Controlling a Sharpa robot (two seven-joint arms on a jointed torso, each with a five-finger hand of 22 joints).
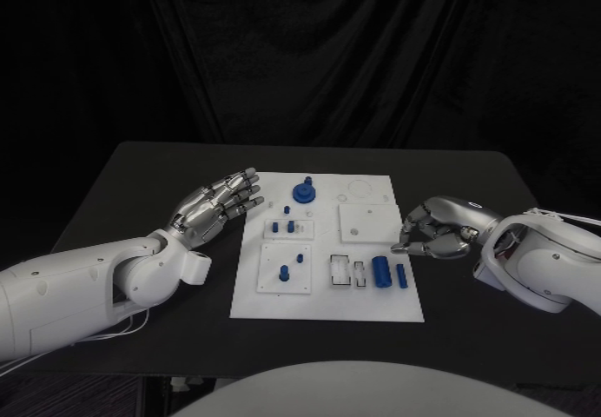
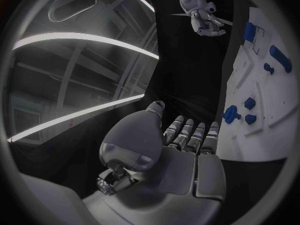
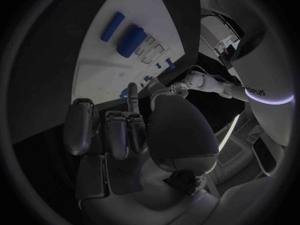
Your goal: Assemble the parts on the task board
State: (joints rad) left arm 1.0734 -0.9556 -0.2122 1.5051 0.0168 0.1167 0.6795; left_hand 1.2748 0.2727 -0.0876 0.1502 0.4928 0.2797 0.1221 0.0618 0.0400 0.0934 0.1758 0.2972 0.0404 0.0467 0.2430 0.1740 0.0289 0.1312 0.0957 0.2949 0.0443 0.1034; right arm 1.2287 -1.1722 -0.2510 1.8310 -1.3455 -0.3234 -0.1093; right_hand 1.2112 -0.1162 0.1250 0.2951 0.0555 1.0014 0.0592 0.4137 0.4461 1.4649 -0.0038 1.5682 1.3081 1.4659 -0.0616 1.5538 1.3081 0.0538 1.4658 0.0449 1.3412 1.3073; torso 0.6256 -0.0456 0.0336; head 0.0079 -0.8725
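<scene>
Flanking the flat white task board (image 1: 328,300), the silver left hand (image 1: 220,206) spreads empty; the right hand (image 1: 432,233) curls empty.

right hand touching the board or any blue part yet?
Apart. In the head view the right hand sits curled over the task board's right edge, with white board between its fingertips and the two blue cylinders lying there.
</scene>
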